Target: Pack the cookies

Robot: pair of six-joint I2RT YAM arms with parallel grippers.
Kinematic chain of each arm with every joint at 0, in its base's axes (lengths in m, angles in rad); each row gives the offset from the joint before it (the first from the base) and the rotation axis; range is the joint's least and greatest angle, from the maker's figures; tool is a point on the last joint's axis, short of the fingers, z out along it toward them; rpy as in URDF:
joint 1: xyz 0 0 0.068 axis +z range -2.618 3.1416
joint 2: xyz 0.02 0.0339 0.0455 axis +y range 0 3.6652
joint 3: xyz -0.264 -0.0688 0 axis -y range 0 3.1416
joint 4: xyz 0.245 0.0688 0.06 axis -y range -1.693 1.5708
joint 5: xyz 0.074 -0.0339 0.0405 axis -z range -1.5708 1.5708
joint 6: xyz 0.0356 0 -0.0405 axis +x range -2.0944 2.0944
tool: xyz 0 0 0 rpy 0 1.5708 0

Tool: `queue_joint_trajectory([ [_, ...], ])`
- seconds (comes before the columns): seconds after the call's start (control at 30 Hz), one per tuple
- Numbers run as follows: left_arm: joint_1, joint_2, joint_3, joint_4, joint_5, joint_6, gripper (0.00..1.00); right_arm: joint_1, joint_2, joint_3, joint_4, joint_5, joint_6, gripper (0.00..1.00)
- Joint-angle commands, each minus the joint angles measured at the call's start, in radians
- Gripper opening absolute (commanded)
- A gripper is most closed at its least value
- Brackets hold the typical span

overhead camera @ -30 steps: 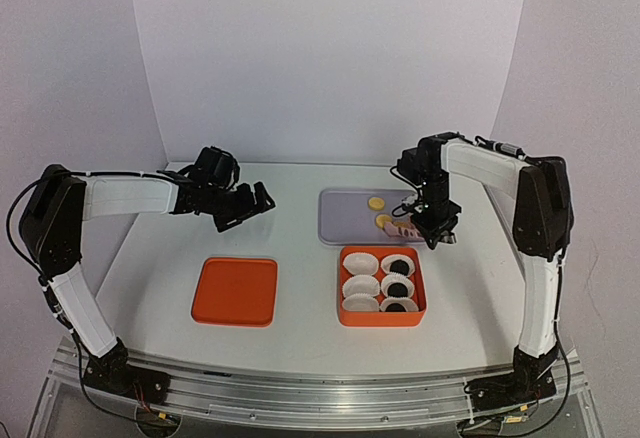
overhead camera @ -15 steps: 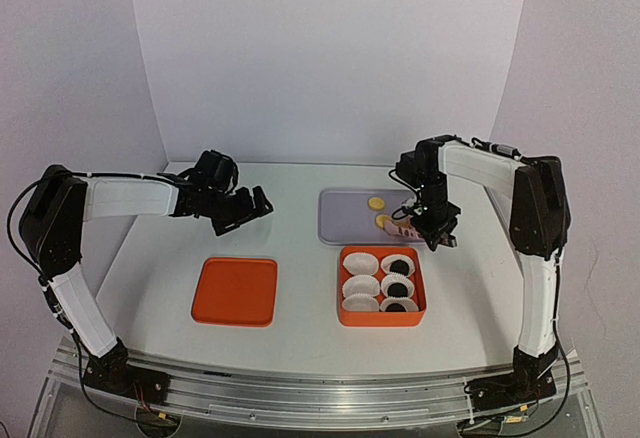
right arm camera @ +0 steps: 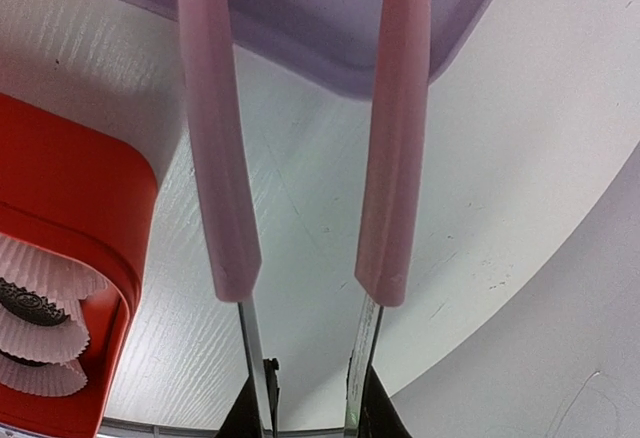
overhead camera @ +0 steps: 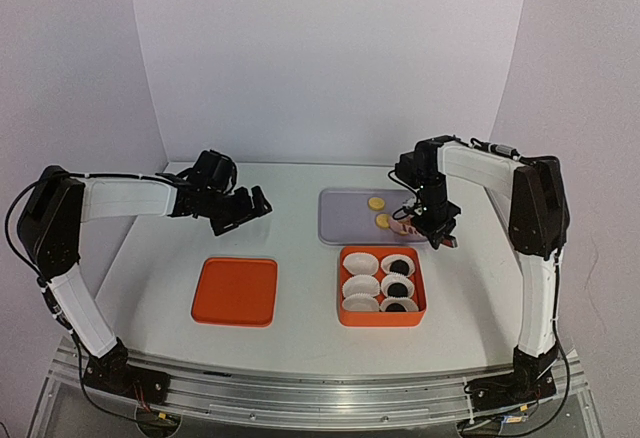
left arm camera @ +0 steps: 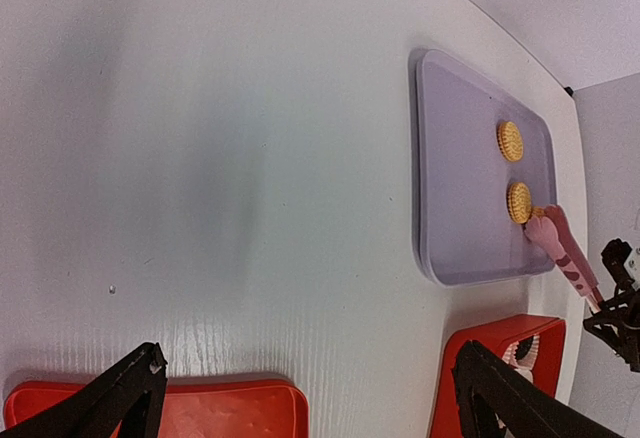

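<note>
The right hand (overhead camera: 437, 230) is clamped on pink tongs (left arm camera: 562, 250), whose tips lie just beside a yellow cookie (left arm camera: 519, 202) on the purple tray (left arm camera: 460, 228). The left hand (overhead camera: 245, 210) hangs wide open and empty. An off-centre squeeze may flick the cookie away.

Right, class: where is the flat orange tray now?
In the top view, the flat orange tray lies left of the orange box, apart from it, nearer the arm bases than the left gripper.

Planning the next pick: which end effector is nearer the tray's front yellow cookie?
Right. The right end effector sits just right of the cookie, pink tongs reaching it. The left end effector hovers far left of the tray.
</note>
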Motion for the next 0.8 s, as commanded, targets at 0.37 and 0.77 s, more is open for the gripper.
queue_joint_trajectory([
  [0.37, 0.004, -0.082, -0.019, 0.001, -0.004, -0.003, 1.00, 0.025, -0.246, 0.005, -0.323, -0.042, 0.075, 0.00],
  [0.77, 0.004, -0.133, -0.047, -0.003, -0.022, -0.005, 1.00, 0.306, -0.323, -0.087, -0.378, -0.169, 0.147, 0.00],
])
